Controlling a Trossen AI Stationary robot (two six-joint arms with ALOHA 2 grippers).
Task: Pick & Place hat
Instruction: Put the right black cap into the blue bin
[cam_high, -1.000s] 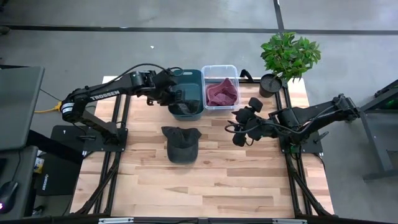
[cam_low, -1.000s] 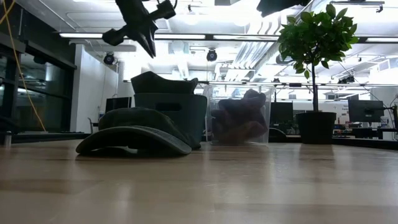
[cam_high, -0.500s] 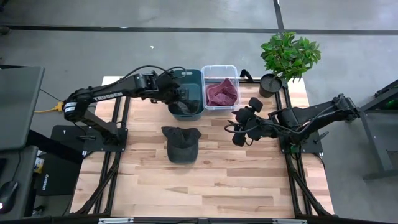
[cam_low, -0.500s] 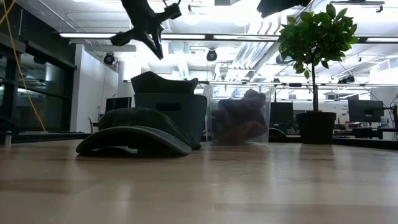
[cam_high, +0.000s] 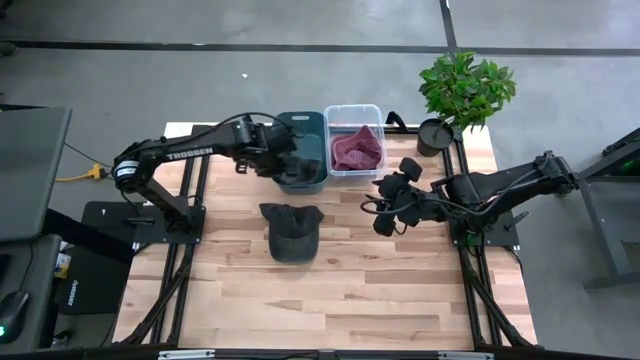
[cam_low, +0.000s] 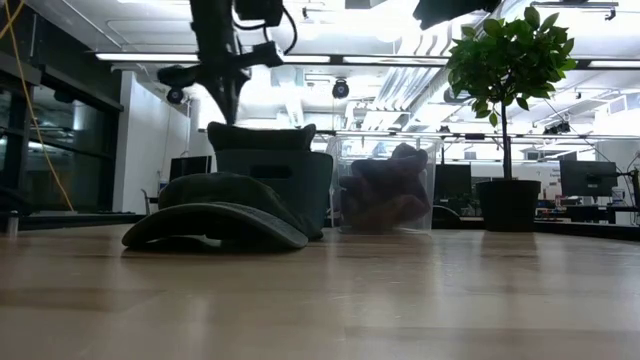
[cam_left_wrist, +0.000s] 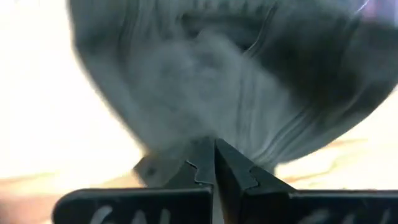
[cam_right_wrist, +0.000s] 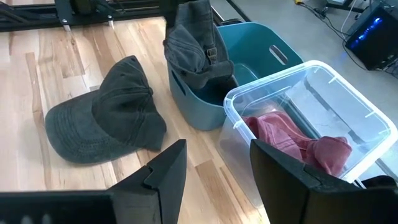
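The left gripper, fingers clenched together on nothing, hangs directly over the teal bin, where 1 dark hat sits slumped over the rim. The other hat lies flat on the table just in front of that bin, brim pointing away from it, nearer the left arm. The right gripper waits with fingers apart beside the clear bin.

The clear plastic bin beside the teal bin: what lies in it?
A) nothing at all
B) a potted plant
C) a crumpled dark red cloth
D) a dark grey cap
C: the clear plastic bin holds a crumpled dark red cloth, also seen from above; the dark grey cap lies on the wooden table instead.
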